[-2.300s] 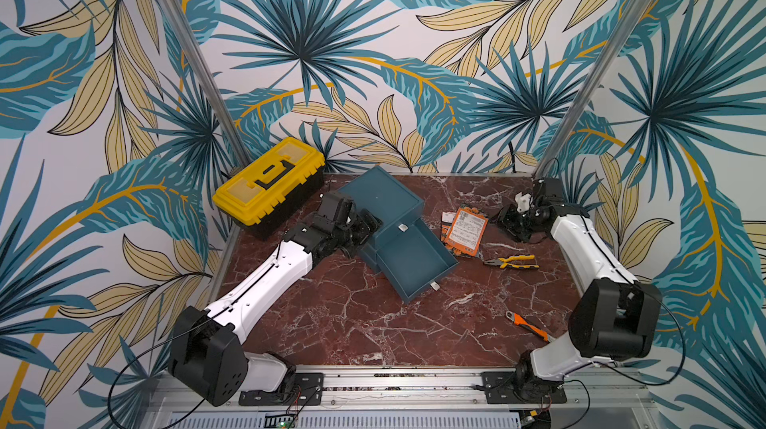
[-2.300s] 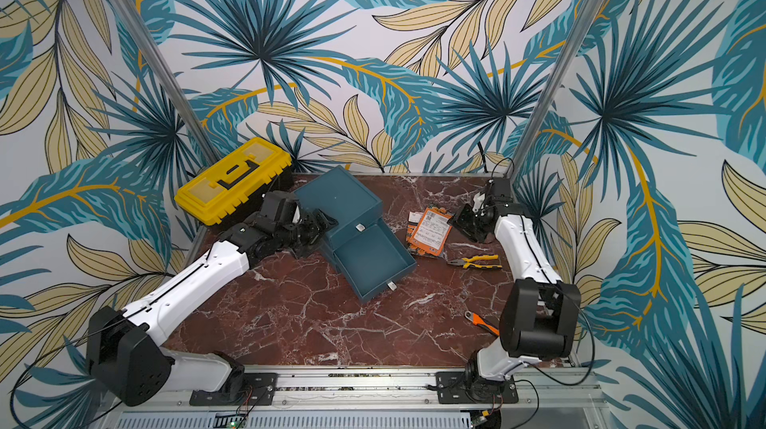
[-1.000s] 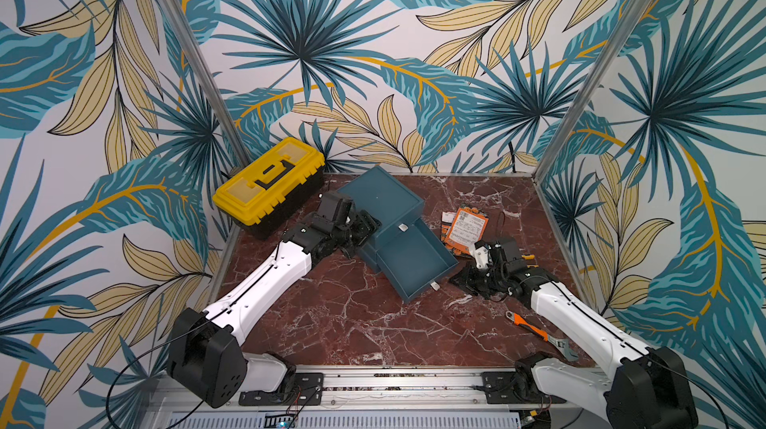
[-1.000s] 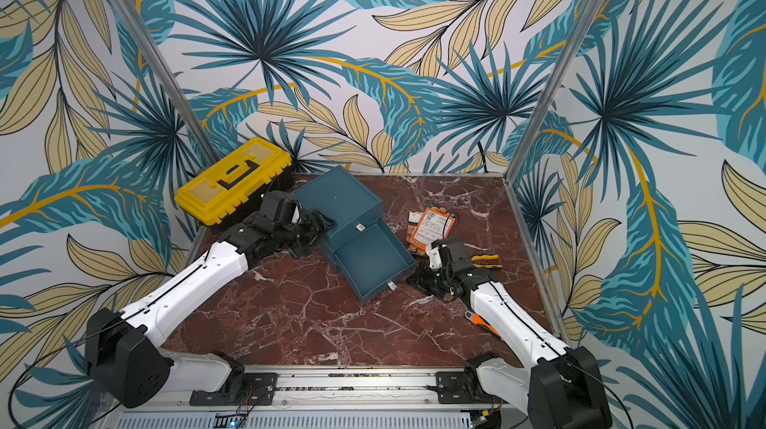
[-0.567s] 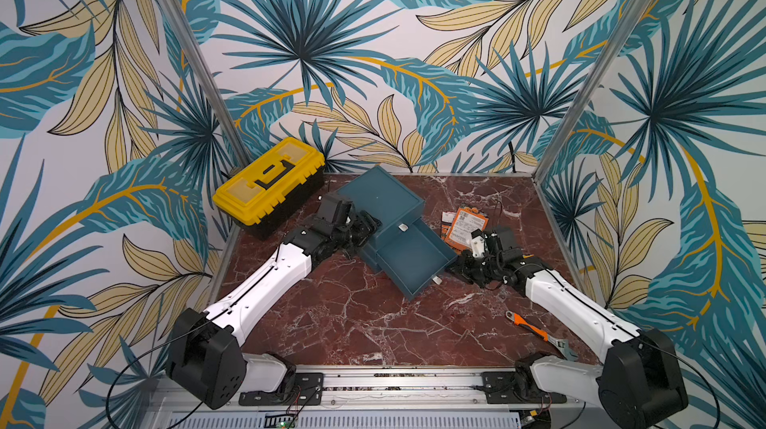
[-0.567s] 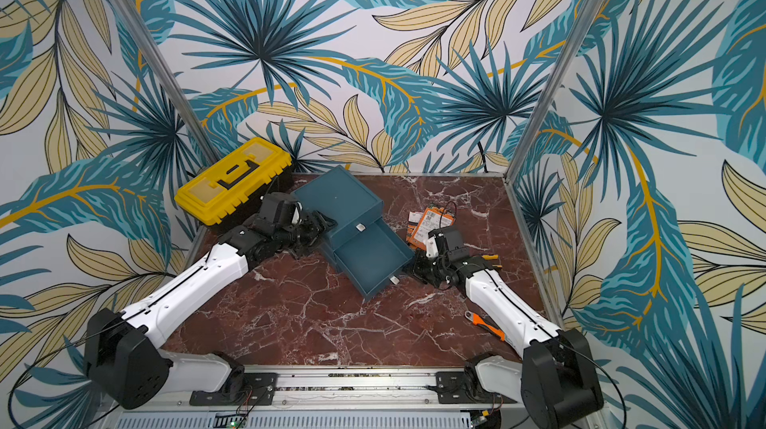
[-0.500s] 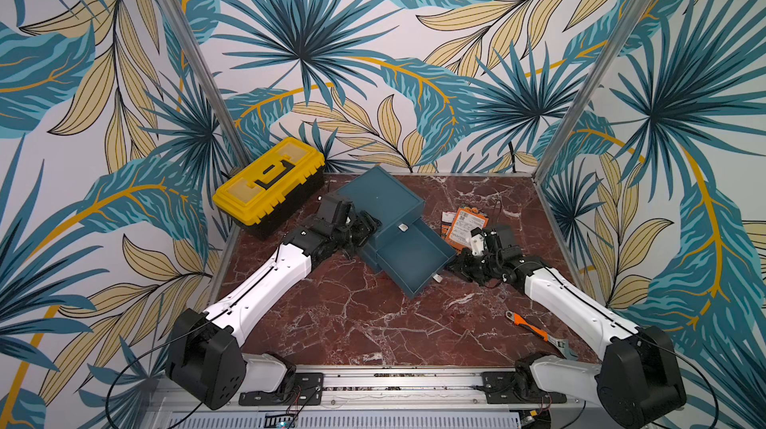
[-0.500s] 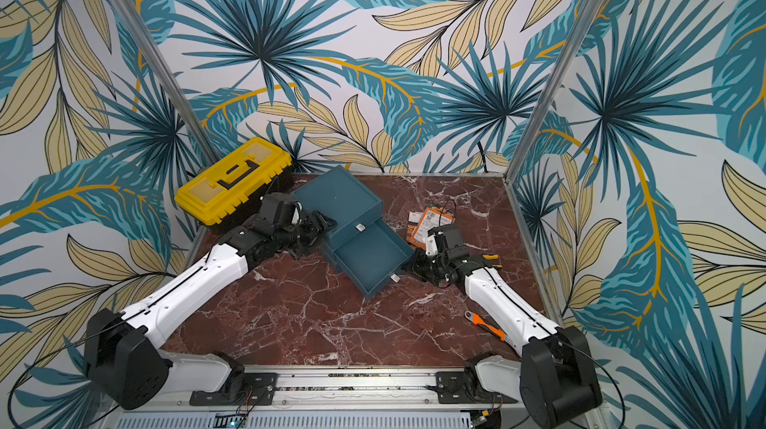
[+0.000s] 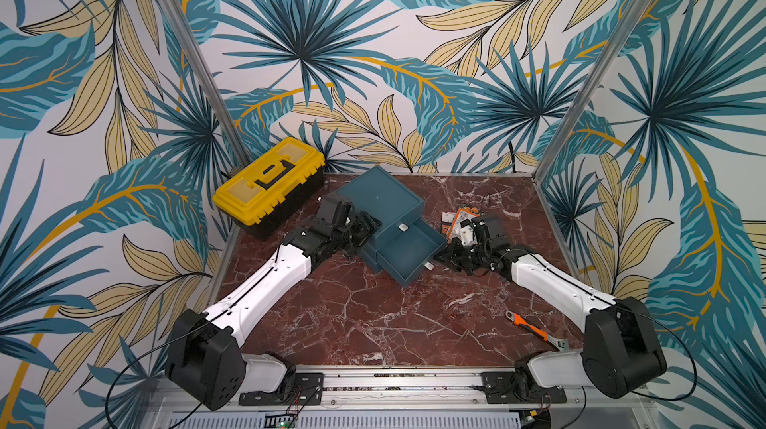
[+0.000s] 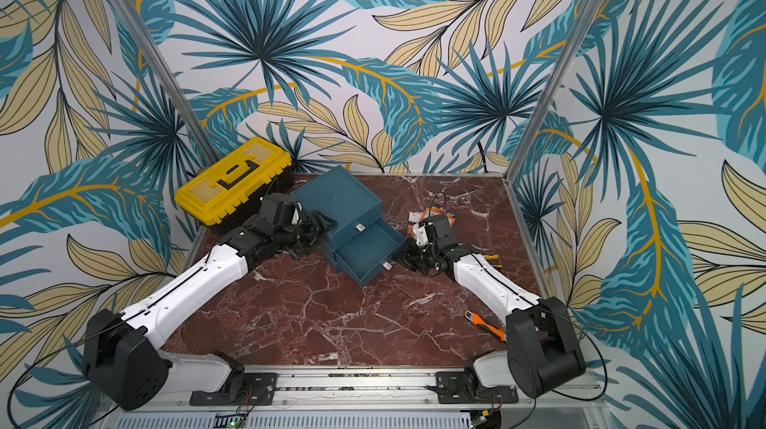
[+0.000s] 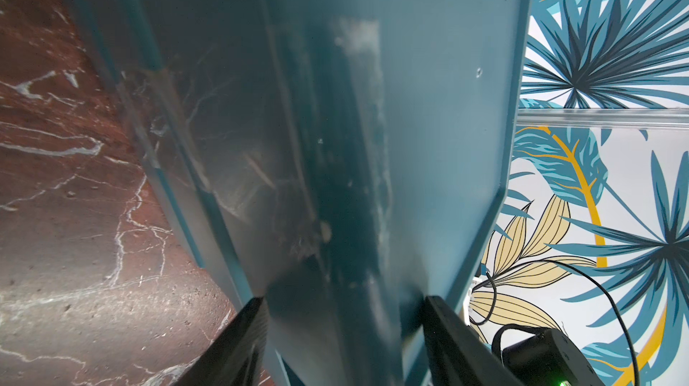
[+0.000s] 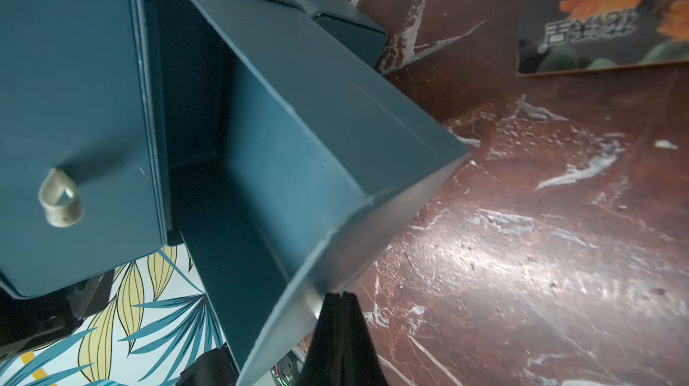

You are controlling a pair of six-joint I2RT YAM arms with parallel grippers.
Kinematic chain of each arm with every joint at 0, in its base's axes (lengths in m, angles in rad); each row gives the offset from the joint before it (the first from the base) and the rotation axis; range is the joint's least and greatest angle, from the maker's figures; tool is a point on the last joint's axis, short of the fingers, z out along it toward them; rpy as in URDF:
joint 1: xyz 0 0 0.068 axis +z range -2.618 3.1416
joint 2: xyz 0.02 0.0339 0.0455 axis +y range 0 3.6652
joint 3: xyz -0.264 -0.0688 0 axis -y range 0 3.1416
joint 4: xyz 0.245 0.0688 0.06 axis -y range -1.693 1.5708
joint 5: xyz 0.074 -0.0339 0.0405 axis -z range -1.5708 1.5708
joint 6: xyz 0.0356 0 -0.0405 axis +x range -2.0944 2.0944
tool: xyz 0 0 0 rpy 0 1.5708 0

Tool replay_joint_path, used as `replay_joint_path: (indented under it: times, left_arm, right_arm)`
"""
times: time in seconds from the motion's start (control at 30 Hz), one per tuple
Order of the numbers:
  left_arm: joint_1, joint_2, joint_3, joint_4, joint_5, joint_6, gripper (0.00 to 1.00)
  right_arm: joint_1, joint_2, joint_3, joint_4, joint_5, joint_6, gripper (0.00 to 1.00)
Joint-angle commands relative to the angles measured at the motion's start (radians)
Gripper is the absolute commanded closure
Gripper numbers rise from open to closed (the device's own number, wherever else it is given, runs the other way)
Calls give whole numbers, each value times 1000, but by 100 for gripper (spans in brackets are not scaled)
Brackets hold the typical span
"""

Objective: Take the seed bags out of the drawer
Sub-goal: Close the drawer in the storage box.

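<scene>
So the seed bags [image 9: 461, 215] are out on the desk [image 9: 373, 315], in a little overlapping pile just right of the blue cabinet [image 9: 379, 199] and partly hidden behind the right arm's wrist in both top views. The right wrist cam catches one of them face up with its orange flower photo [image 12: 596, 19]. The lower drawer [image 9: 408, 255] is pulled out, with its plain blue floor showing, and the upper drawer [image 12: 74, 123] is pushed in, its small loop handle [image 12: 59, 197] sticking out. The right pincer [image 12: 341, 298] has its tips pressed together with nothing between them, sitting right at the front corner of the open drawer; can't tell if it's actually touching. The left pincer [image 11: 343, 300] is on the cabinet's left side with a fold of the blue wall filling the gap between its fingers, so it looks clamped on the cabinet. A yellow toolbox [image 9: 269, 182] sits in the back left corner, and an orange-handled wrench [image 9: 532, 329] lies near the right arm's base.
</scene>
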State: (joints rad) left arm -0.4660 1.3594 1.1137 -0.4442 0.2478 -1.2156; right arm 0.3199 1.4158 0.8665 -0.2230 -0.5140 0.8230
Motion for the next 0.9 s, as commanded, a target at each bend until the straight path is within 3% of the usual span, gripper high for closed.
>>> replay_joint_path:
  times: [0.0,0.87]
  left_arm:
    - [-5,6,-49,-50,-20,-1,31]
    - [-7,-5,-47,-51,-4,-2,31]
  right_arm:
    - [8,37,31,115,-21,60,100]
    - [84,344,199,396,1,297,100]
